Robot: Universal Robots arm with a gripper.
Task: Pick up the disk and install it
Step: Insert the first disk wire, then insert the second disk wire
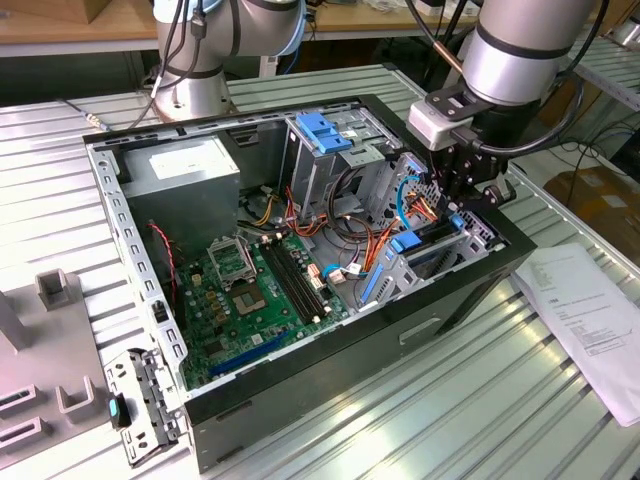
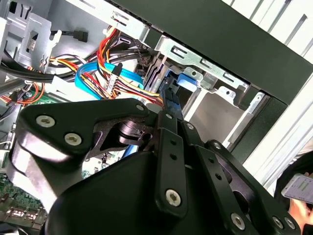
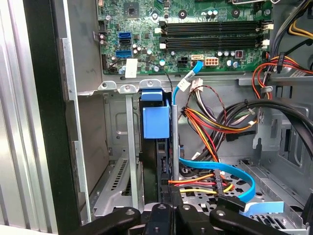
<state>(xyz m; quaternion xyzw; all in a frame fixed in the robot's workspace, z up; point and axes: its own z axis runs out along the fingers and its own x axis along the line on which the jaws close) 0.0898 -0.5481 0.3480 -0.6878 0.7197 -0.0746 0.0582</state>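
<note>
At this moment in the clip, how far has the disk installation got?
Pickup looks done: the disk stands on edge, partly down in the drive bay at the case's front corner, with the gripper directly above it. In hand: the gripper is shut and still, not holding the disk. Left: seating it fully; its blue rail still stands above the bay.

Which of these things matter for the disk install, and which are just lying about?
Job:
disk, standing on edge in its bay
gripper, down on the disk's end
computer case

Lying about:
paper sheet
grey bracket on the table
power supply box
</note>
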